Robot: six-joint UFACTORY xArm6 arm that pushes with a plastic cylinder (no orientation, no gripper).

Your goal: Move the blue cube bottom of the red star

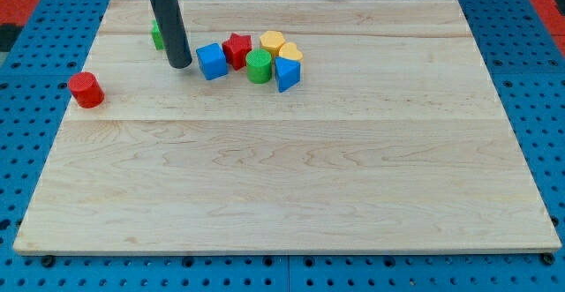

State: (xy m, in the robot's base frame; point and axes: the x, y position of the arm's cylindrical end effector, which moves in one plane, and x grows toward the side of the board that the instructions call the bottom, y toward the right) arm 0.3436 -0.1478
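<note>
- You can count eight blocks: one blue cube (211,61), one red star (237,48), one green cylinder (259,66), two yellow blocks (273,41) (290,53) with shapes I cannot tell well, one blue wedge-like block (287,73), one red cylinder (86,90), and one green block (156,34) half hidden behind the rod.
- They lie on a light wooden board (291,177), which rests on a blue perforated surface (18,80).
- The arm has no jaws; it holds nothing. My tip (180,63) stands just beside the blue cube, at its left in the view.
- The blue cube touches the red star, at the star's lower left.
</note>
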